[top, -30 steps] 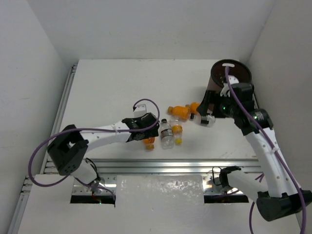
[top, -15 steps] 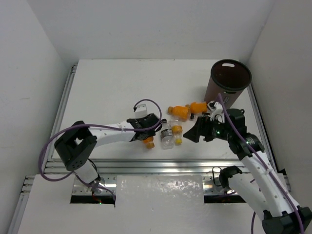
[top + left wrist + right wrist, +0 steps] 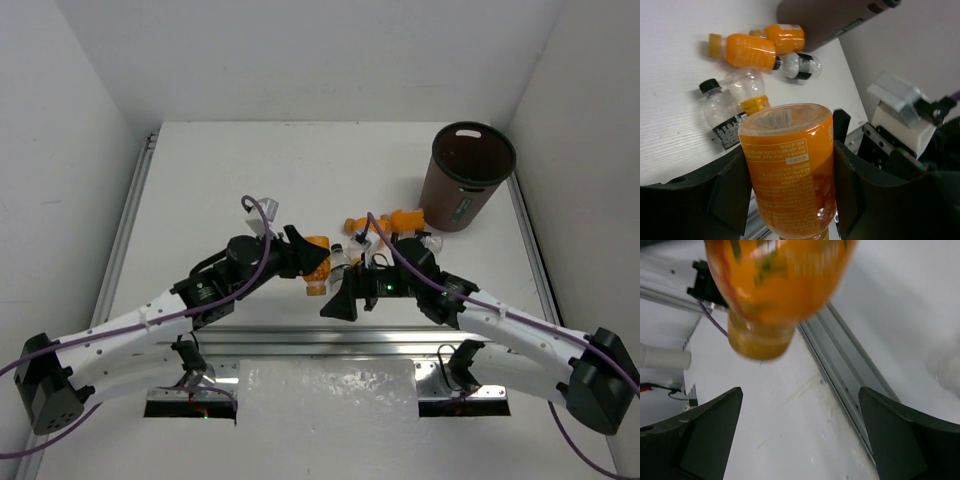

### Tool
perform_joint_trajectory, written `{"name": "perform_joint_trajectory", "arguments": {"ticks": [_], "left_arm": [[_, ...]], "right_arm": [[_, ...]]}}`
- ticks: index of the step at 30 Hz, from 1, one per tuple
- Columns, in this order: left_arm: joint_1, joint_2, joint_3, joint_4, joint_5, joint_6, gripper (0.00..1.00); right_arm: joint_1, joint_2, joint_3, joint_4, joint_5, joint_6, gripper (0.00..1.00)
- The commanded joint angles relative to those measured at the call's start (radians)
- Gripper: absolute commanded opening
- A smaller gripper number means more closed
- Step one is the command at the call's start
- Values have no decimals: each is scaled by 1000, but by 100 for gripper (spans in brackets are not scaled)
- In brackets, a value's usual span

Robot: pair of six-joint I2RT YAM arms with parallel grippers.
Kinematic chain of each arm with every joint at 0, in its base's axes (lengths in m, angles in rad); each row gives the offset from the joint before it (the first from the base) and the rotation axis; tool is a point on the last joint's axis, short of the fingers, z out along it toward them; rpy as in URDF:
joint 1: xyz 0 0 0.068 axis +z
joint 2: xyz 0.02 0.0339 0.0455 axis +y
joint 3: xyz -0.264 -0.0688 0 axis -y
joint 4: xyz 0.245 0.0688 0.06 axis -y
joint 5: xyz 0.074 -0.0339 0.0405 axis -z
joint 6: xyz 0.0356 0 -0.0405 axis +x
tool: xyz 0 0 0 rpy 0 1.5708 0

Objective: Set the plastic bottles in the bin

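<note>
My left gripper (image 3: 305, 257) is shut on an orange plastic bottle (image 3: 318, 270), held off the table; in the left wrist view the bottle (image 3: 790, 175) fills the gap between both fingers (image 3: 730, 187). My right gripper (image 3: 336, 299) stands open just right of it, near the table's front rail. In the right wrist view the held orange bottle (image 3: 775, 285) hangs blurred above its open, empty gripper (image 3: 800, 410). More bottles lie on the table: two orange ones (image 3: 747, 50) (image 3: 785, 36) and clear ones (image 3: 722, 112) (image 3: 800, 65). The brown bin (image 3: 465, 180) stands upright at the far right.
The metal rail (image 3: 300, 340) runs along the table's near edge, right under both grippers. White walls close in the table on the left, back and right. The right arm (image 3: 470, 310) stretches low across the near right of the table.
My left gripper has shut on the orange bottle and lifted it off the table. The right arm has swung from the bin down to the near middle, its jaws still open.
</note>
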Motion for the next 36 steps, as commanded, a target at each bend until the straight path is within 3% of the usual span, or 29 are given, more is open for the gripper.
{"name": "perform_joint_trajectory", "arguments": {"ticks": [1, 7, 10, 11, 13, 14, 15, 16, 17, 18, 20, 21, 22, 23, 25, 26, 28, 32, 34, 36], "left_arm": [[-10, -49, -29, 153, 111, 30, 0], [-10, -124, -127, 297, 151, -8, 0], [-10, -149, -159, 340, 142, -26, 0], [-10, -158, -168, 348, 142, -34, 0], [-10, -160, -171, 365, 146, -39, 0], [-10, -161, -170, 369, 152, -40, 1], [-10, -161, -168, 375, 154, -40, 21], [-10, -163, -170, 375, 154, -37, 36], [-10, -169, -162, 371, 137, -33, 54], [-10, -172, -152, 330, 121, -34, 82], [-10, -174, -95, 249, 20, -23, 92], [-9, -172, -60, 121, -29, -23, 95], [-9, -166, 18, 42, -158, -43, 96], [-9, -160, 61, -158, -239, -66, 99], [-9, -138, 201, -326, -434, -114, 100], [-7, -129, 244, -479, -491, -129, 100], [-7, -105, 342, -595, -586, -128, 100], [-6, -80, 384, -732, -602, -66, 100], [-6, -81, 356, -731, -566, -31, 100], [-6, -86, 330, -729, -542, -25, 100]], "right_arm": [[15, 31, 73, 237, 39, 42, 99], [31, 155, 130, 370, 25, 125, 98], [37, 190, 140, 419, 28, 175, 93], [38, 194, 142, 429, 33, 180, 73], [38, 189, 137, 453, 53, 191, 55], [38, 188, 133, 462, 58, 194, 28], [40, 181, 130, 475, 68, 194, 6], [39, 162, 118, 475, 81, 197, 0], [38, 152, 110, 479, 91, 197, 0], [38, 140, 105, 467, 111, 192, 0], [38, 100, 107, 420, 139, 156, 0], [38, 86, 111, 342, 154, 139, 0], [37, 73, 134, 290, 220, 93, 0], [35, 44, 153, 157, 266, 67, 0], [20, 22, 234, 3, 441, -1, 0], [2, 10, 267, -154, 490, -18, 0], [-100, 10, 404, -308, 571, -64, 0], [-358, 95, 631, -615, 621, -160, 0], [-520, 138, 740, -657, 584, -216, 0], [-593, 207, 821, -680, 594, -243, 0]]}}
